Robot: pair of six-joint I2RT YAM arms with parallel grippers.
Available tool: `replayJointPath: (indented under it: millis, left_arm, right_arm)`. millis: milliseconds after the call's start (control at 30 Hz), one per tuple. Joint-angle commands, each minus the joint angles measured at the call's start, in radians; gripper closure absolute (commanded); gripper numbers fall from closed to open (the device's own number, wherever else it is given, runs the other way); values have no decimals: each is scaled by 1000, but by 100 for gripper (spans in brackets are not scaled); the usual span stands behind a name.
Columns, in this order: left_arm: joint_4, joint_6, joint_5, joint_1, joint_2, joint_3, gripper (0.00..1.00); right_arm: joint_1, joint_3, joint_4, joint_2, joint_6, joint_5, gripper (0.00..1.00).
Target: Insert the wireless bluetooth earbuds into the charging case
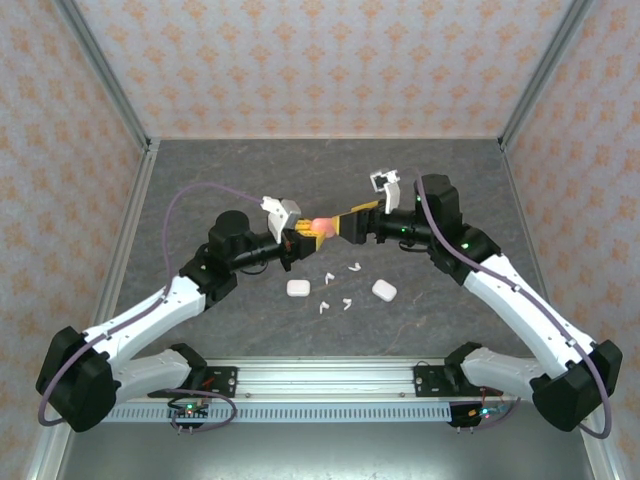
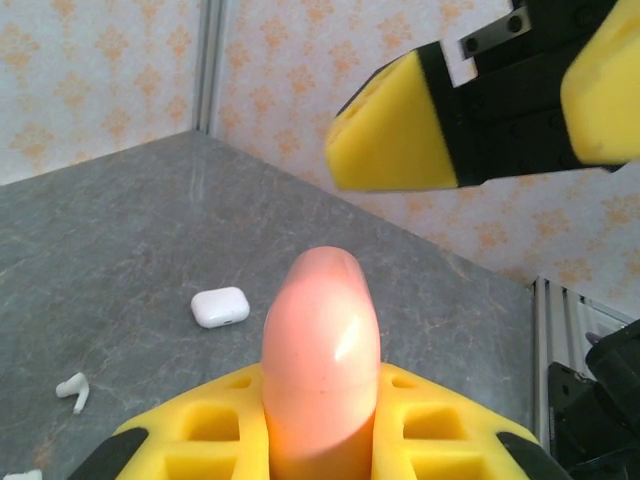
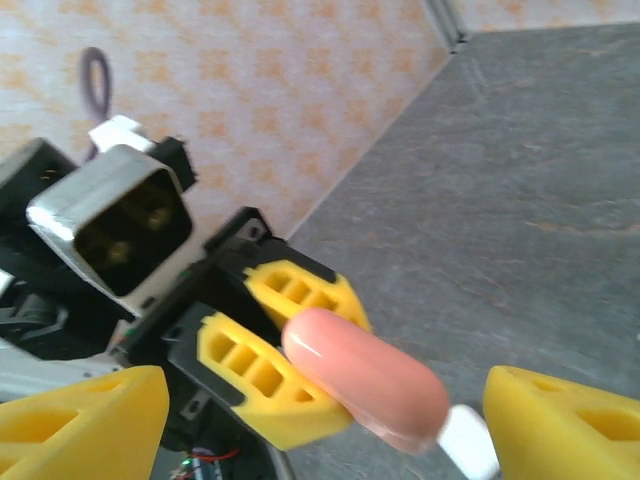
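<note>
- On the overhead camera, both arms reach inward and meet above the middle of the grey worktop (image 1: pixel 200 200).
- My left end effector (image 1: pixel 306 232) is clamped on a salmon-pink charging case (image 1: pixel 322 226) and holds it raised off the worktop. On the left wrist camera the case stands up between the yellow fingers (image 2: pixel 160 445). It looks smooth and rounded, with its lid apparently down.
- My right end effector (image 1: pixel 347 225) sits just at 3 o'clock of that case, jaws spread wide and holding nothing. On its own camera the case lies between its two fingers, apart from both.
- The earbuds (image 1: pixel 328 276), four small white stemmed pieces, lie loose on the worktop toward 6 o'clock of the held case. Two white cases (image 1: pixel 298 288) flank them, one at 7 o'clock and one at 5 o'clock.
- I judge the step in hand to be passing the case from the left end effector to the right; no earbud has been picked up yet.
- Next, I think the right end effector must close on the case itself before the left lets go, because the glossy shell could slip.
</note>
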Motion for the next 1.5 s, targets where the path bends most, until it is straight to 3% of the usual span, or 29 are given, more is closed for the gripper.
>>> replayJointPath:
  millis: [0,200,367,533,633,800,1133,1467]
  left_arm:
    - [15,-53,-30,56,30,17,100]
    - [-16,-115,-6,190,116,38,100]
    - [-174,-113,40,275,268,160,100]
    - [-318,-162,168,375,505,332,100]
    - [-432,-182,233,395,659,468,100]
    - [-522,-183,208,398,839,602,100]
    - [-548,-222,126,399,982,690,100]
    - [-626,-175,31,399,989,691,65]
  right_arm:
    - [-22,0,-14,-61,3,154,13]
    - [-61,-84,17,-113,90,288,0]
    - [-74,-138,41,-135,149,338,1]
    - [-75,-144,-25,-134,182,456,1]
    - [-76,-148,-49,-134,189,478,1]
    - [-75,-148,-80,-142,189,497,1]
    - [-75,-159,-107,-163,184,517,1]
    - [-74,-167,-124,-167,163,517,1]
